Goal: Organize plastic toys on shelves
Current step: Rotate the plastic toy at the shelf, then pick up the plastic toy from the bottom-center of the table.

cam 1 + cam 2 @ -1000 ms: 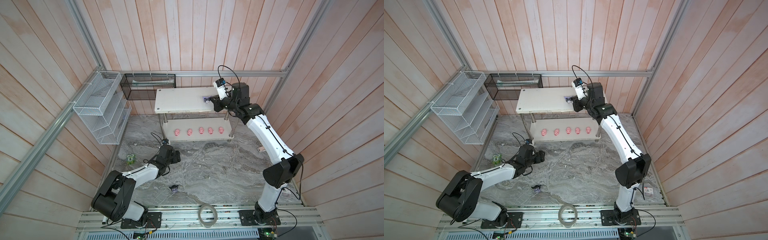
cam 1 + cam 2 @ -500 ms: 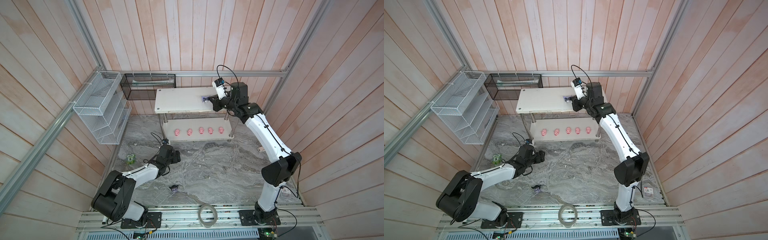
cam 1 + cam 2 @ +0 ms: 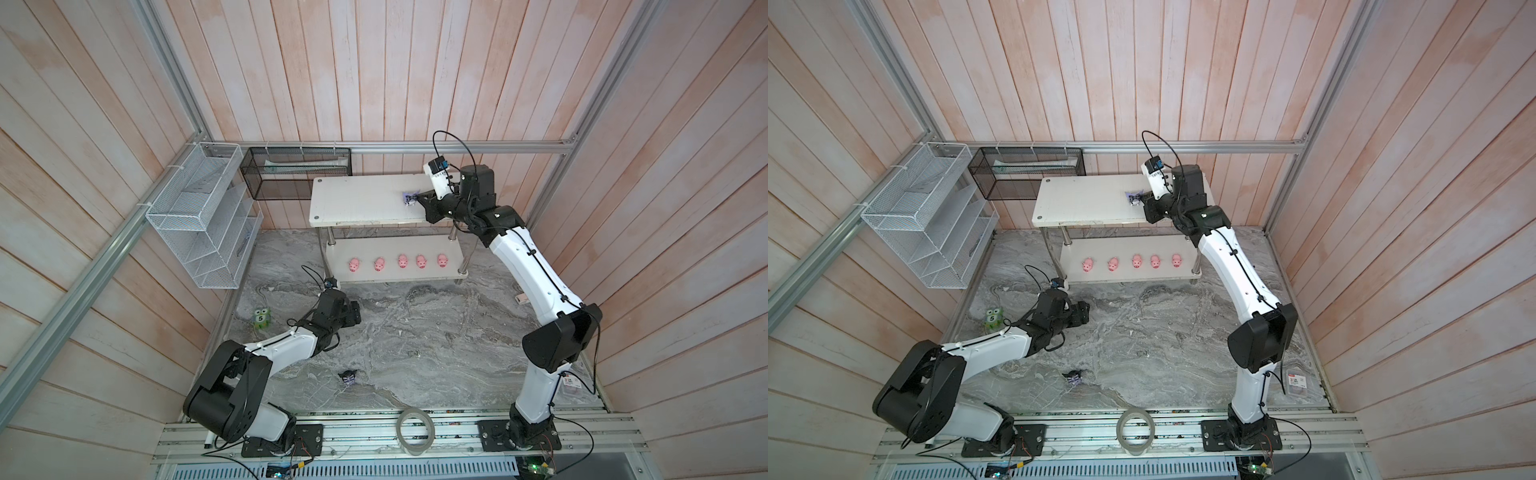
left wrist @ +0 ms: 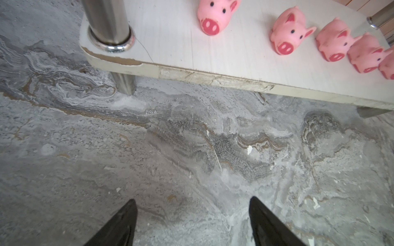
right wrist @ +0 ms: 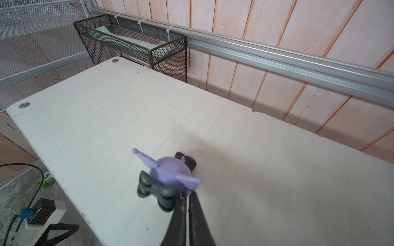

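I see the shelves (image 3: 357,199) standing far on the marbled tabletop (image 3: 436,345), five pink pigs (image 3: 402,262) along the lower board (image 3: 390,277); one figurine (image 3: 347,377) lies nearer.

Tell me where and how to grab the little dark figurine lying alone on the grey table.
Take the dark figurine across its head, coming straight down from above. It lies low on the table with open space all round. Its pointed ears look too thin to hold, so the jaws should probably close on the bulkier middle.
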Available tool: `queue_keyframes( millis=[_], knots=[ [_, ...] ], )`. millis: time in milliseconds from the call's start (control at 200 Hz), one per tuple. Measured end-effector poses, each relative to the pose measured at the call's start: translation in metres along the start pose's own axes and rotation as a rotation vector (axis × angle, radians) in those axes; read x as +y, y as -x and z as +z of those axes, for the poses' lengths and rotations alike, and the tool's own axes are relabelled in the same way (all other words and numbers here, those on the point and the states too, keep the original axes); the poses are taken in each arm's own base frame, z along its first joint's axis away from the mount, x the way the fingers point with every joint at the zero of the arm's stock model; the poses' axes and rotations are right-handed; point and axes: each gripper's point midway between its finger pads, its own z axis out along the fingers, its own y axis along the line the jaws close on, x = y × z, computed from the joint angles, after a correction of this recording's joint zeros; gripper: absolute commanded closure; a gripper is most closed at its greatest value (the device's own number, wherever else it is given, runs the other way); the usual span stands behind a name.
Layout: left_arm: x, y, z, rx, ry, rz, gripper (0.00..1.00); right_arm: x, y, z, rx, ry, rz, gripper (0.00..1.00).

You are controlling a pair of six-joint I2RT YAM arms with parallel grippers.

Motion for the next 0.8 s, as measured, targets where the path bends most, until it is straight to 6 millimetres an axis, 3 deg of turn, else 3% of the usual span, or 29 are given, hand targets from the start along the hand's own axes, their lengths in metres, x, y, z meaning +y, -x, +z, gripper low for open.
queue_keyframes(
  millis=[225,370,485,665,800],
  knots=[
    [0.001,0.000,0.000,-0.001,0.002,-0.002,0.17,0.003,0.013,-0.020,-0.034,-0.012,-0.010,0.90],
    [0.000,0.003,-0.004,-0.007,-0.001,-0.003,0.17,0.008,0.027,-0.049,-0.085,-0.021,-0.020,0.90],
    [-0.005,0.017,-0.018,-0.049,-0.022,-0.008,0.17,0.016,0.030,-0.076,-0.132,-0.020,-0.018,0.90],
    [-0.014,0.045,-0.050,-0.157,-0.061,-0.021,0.17,0.045,-0.001,-0.115,-0.173,0.015,-0.020,0.90],
    [-0.017,0.044,-0.074,-0.207,-0.062,-0.012,0.17,0.078,-0.049,-0.135,-0.178,0.092,-0.021,0.89]
  ],
)
